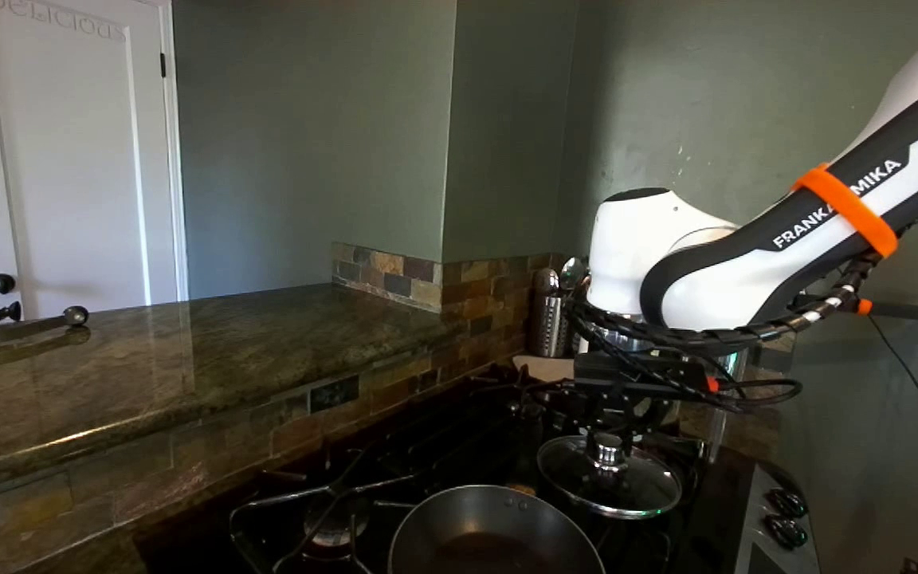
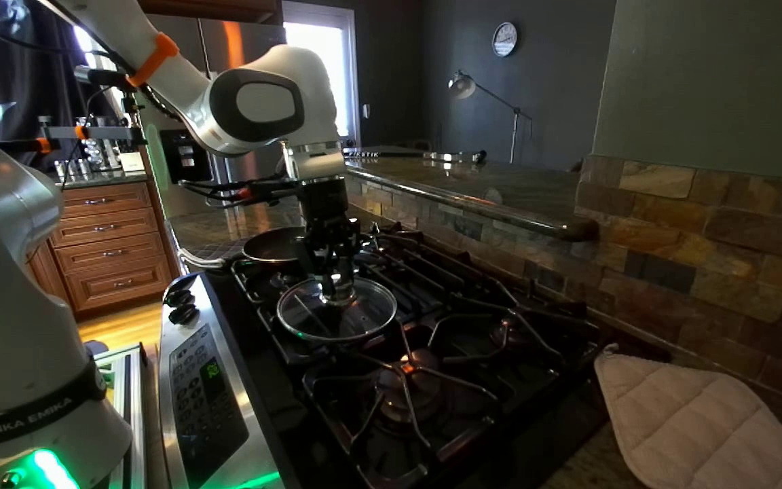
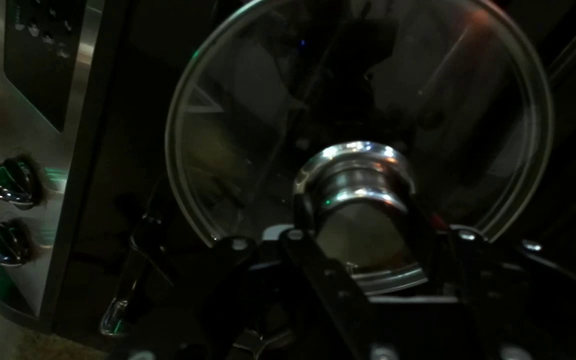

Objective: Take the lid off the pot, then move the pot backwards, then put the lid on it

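– What is being held over the gas cooktop [image 2: 533, 421]?

– The round glass lid [image 2: 357, 319] is being held there by its shiny metal knob [image 1: 609, 454]. The end effector [image 3: 361, 212] is being clamped on that knob, with the jaws being pressed against opposite sides of it.

– Are the grates [image 1: 337, 488] of the cooktop being touched by the lid?

– That is not being made clear by any view; the lid is being shown low over the cooktop.

– And where is the wide, shallow metal pot [image 1: 499, 542] being supported?

– It is being supported at one end of the cooktop, with the lid being held off it, near by. Its dark brownish inside is being exposed, and in an exterior view part of it is being hidden behind the end effector.

– What else is being shown around the cooktop?

– By its opposite end, a quilted pot holder [image 2: 710, 421] is being borne by the counter [image 2: 591, 455], and metal utensils [image 1: 572, 273] are being held in a perforated steel canister [image 1: 548, 331]. Along one long edge of the cooktop, control knobs [image 3: 5, 182] are being carried by the control panel [image 2: 204, 407].
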Robot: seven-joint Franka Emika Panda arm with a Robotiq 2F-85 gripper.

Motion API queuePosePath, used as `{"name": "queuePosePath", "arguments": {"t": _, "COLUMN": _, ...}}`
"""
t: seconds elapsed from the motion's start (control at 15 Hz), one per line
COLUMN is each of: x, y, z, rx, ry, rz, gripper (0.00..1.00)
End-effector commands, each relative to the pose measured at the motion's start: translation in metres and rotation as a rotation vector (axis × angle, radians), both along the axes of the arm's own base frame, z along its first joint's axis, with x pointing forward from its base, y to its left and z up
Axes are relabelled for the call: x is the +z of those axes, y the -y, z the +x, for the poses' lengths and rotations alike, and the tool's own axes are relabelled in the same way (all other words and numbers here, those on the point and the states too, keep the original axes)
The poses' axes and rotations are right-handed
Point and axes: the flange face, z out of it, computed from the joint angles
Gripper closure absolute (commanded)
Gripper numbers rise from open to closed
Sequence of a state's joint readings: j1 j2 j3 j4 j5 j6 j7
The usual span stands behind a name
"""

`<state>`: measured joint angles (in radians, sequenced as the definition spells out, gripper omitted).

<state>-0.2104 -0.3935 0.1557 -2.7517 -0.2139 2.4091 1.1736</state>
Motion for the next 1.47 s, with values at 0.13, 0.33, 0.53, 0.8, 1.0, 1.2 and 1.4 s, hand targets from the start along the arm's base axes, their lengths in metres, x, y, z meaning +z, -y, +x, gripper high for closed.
{"name": "queuePosePath", "arguments": {"t": 0.13, "x": 0.004, "y": 0.002, "z": 0.002, "rx": -0.017, "ry": 0.019, "rz": -0.001, "gripper": 0.12}}
{"name": "queuePosePath", "arguments": {"t": 0.33, "x": 0.014, "y": 0.000, "z": 0.003, "rx": -0.004, "ry": 0.035, "rz": -0.007, "gripper": 0.00}}
{"name": "queuePosePath", "arguments": {"t": 0.53, "x": 0.029, "y": -0.006, "z": -0.001, "rx": 0.026, "ry": 0.060, "rz": 0.004, "gripper": 0.00}}
{"name": "queuePosePath", "arguments": {"t": 0.8, "x": 0.043, "y": -0.019, "z": 0.001, "rx": 0.108, "ry": 0.099, "rz": 0.032, "gripper": 0.00}}
{"name": "queuePosePath", "arguments": {"t": 1.0, "x": 0.035, "y": -0.033, "z": 0.002, "rx": 0.163, "ry": 0.088, "rz": 0.076, "gripper": 0.00}}
{"name": "queuePosePath", "arguments": {"t": 1.2, "x": 0.024, "y": -0.046, "z": 0.008, "rx": 0.205, "ry": 0.064, "rz": 0.115, "gripper": 0.00}}
{"name": "queuePosePath", "arguments": {"t": 1.4, "x": 0.020, "y": -0.057, "z": 0.014, "rx": 0.253, "ry": 0.059, "rz": 0.115, "gripper": 0.00}}
